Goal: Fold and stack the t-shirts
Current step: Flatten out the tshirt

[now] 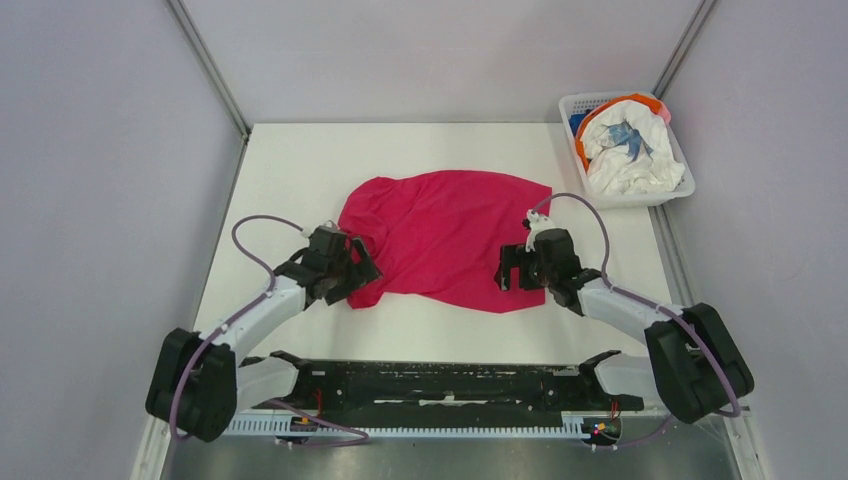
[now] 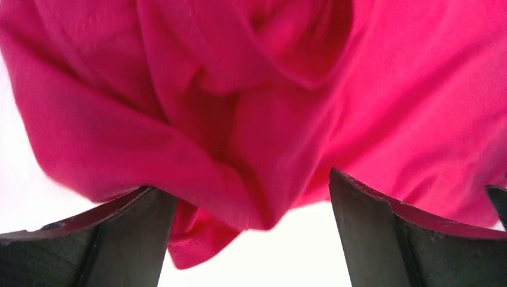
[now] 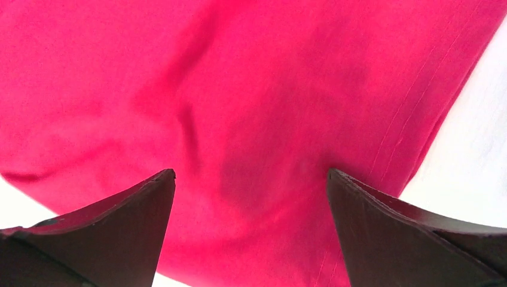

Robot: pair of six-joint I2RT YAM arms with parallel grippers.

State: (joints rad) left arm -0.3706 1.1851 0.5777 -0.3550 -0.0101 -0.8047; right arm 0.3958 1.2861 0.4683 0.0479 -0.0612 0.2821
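A plain magenta-red t-shirt (image 1: 445, 235) lies spread and rumpled on the white table. My left gripper (image 1: 352, 268) is open over the shirt's near left corner, where bunched folds (image 2: 227, 119) hang between its fingers (image 2: 128, 239). My right gripper (image 1: 512, 268) is open over the shirt's near right part; flat cloth (image 3: 251, 119) fills the gap between its fingers (image 3: 382, 233). A white t-shirt with blue print (image 1: 632, 152) lies crumpled in the basket on top of orange (image 1: 580, 150) and blue (image 1: 577, 123) shirts.
A white plastic basket (image 1: 630, 198) stands at the table's back right corner. Grey walls with metal posts enclose the table. The arms' black base rail (image 1: 440, 385) runs along the near edge.
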